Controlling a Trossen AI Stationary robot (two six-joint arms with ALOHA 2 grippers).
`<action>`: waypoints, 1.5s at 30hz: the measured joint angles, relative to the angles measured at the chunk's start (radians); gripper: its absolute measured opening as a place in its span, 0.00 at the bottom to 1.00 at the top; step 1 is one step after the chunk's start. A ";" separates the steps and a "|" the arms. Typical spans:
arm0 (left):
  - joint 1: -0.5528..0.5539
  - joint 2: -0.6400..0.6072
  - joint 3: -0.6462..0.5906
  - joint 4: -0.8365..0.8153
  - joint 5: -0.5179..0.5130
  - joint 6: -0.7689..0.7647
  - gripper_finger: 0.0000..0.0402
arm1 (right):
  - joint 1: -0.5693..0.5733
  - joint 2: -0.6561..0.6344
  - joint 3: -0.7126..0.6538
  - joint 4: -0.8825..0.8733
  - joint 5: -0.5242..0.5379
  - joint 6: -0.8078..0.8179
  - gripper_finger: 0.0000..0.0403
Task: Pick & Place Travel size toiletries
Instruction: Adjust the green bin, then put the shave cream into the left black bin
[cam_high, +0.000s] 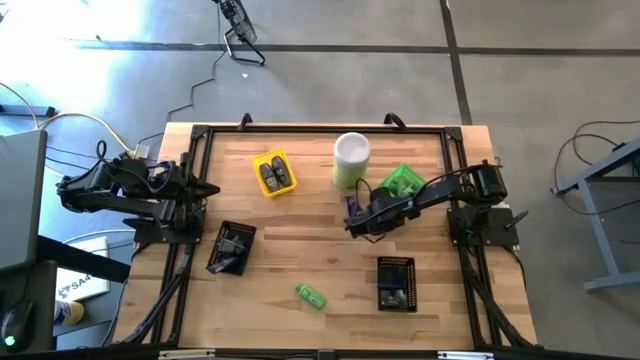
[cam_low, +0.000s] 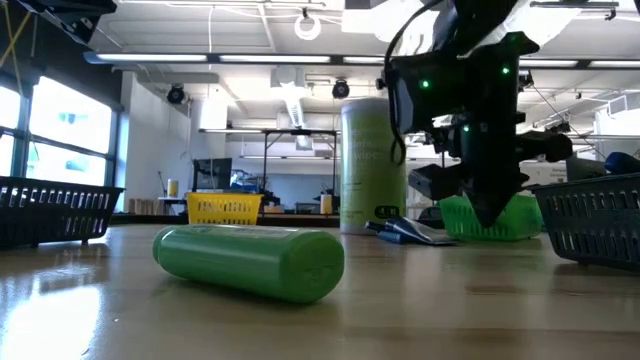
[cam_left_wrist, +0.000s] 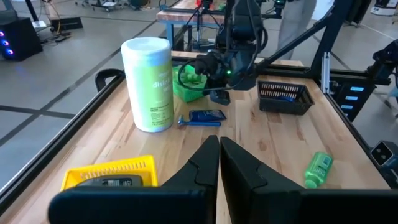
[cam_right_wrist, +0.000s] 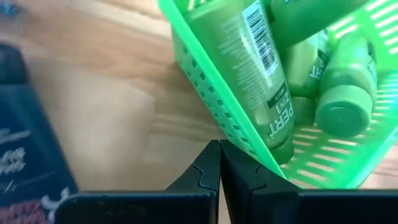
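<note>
My right gripper (cam_high: 350, 225) (cam_right_wrist: 219, 149) is shut and empty. It slants down over the table's middle, just outside the green tray's wall (cam_right_wrist: 211, 106); in the low view its tip (cam_low: 488, 218) hangs above the wood. Several green bottles (cam_right_wrist: 242, 56) lie inside that tray (cam_high: 405, 180). A dark navy packet (cam_left_wrist: 206, 116) (cam_right_wrist: 25, 168) lies flat on the table beside the gripper. One green bottle (cam_high: 310, 295) (cam_low: 250, 260) lies on its side near the front edge. My left gripper (cam_high: 207, 190) (cam_left_wrist: 219, 146) waits shut at the table's left edge.
A tall pale-green canister (cam_high: 351, 158) with a white lid stands just behind the packet. A yellow tray (cam_high: 273, 172) with dark grey pieces sits at the back left. Two black mesh trays (cam_high: 232, 247) (cam_high: 396, 283) sit at front left and front right. The lone green bottle lies between them.
</note>
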 joint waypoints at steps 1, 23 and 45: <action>0.000 0.000 0.000 0.000 0.000 0.000 0.03 | -0.005 0.000 -0.005 0.001 0.011 0.014 0.01; 0.000 0.000 0.000 -0.022 0.001 0.000 0.03 | 0.006 -0.284 -0.010 0.325 -0.203 -0.444 0.01; 0.000 0.000 0.000 -0.022 0.001 0.000 0.03 | -0.035 -0.165 -0.009 0.505 -0.213 -0.499 0.60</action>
